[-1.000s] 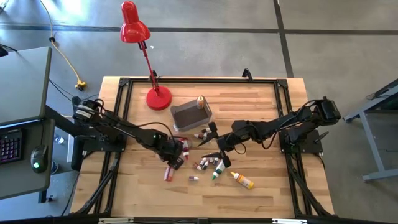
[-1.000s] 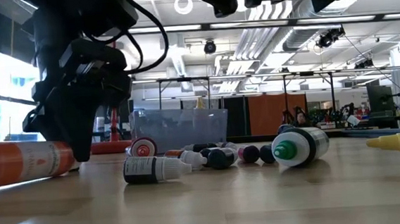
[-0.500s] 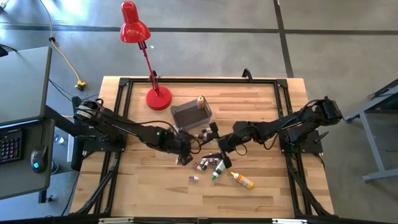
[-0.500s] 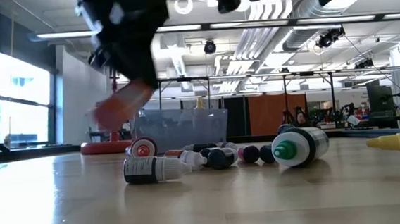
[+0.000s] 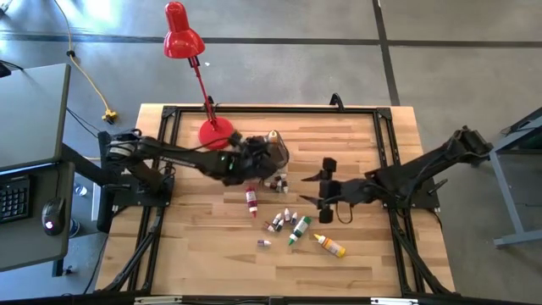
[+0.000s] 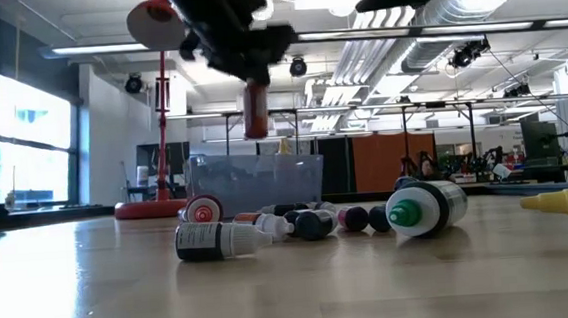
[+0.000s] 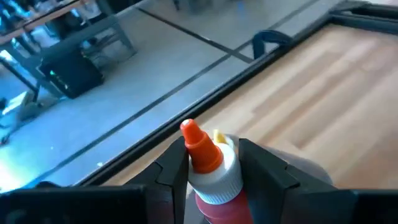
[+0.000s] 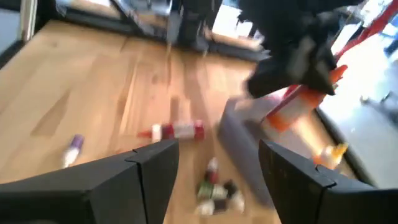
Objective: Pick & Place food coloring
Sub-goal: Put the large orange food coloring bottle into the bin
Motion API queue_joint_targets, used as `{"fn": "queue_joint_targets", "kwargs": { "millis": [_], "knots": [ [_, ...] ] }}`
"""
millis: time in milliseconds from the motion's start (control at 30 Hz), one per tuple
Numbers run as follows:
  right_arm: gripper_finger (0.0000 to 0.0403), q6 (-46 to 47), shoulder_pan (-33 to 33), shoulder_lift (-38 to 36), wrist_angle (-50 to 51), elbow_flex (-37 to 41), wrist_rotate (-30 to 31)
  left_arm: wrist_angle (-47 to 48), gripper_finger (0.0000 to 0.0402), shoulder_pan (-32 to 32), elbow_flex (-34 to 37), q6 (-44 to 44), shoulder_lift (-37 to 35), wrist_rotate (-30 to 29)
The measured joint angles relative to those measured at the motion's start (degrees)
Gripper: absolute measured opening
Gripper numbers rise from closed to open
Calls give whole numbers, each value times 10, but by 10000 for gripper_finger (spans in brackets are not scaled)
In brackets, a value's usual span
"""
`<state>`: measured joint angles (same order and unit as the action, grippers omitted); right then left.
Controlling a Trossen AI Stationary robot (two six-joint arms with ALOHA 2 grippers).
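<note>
Since a second ago my left arm has swung up from the near-left part of the table (image 5: 186, 254) to the bin (image 5: 251, 151), taking with it the red bottle (image 7: 208, 177) that lay there. My right arm has pulled back from the pile towards its own side.

The left gripper (image 7: 211, 163) is closed partway on that red bottle, one finger on each side of the white collar, the orange tip poking out forward. From the low camera the bottle (image 6: 254, 111) hangs upright in the air, above the bin's (image 6: 256, 181) rim and not touching it. From overhead, the gripper (image 5: 254, 158) sits over the bin, just beside the lamp (image 5: 215, 134) base.

The right gripper (image 5: 326, 182) hovers right of the pile, fingers spread wide, holding nothing.

A yellow bottle (image 5: 273, 137) stands in the bin. A second red bottle (image 5: 251, 201) lies on the table just in front of the bin. The remaining bottles (image 5: 292, 224) are scattered nearer the front edge, a green-capped one (image 6: 423, 209) and a yellow one (image 5: 330, 246) among them.
</note>
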<state>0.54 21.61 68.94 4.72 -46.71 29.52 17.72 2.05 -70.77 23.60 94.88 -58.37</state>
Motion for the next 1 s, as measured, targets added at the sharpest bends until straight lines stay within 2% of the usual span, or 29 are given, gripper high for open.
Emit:
{"fn": "queue_joint_targets", "kwargs": {
  "millis": [233,400,567,800,1000],
  "knots": [
    [216,49,11,6,50,0,-46,-147,114,-69,7,-58,86,101],
    [216,98,11,6,79,-1,-61,-187,114,-81,5,-73,128,80],
    [216,107,11,5,100,0,-62,-208,114,-80,5,-82,148,53],
    [216,151,11,5,110,9,-63,-282,114,-81,5,-85,180,52],
    [216,147,11,5,111,9,-61,-290,115,-81,6,-84,199,69]
  ]
}}
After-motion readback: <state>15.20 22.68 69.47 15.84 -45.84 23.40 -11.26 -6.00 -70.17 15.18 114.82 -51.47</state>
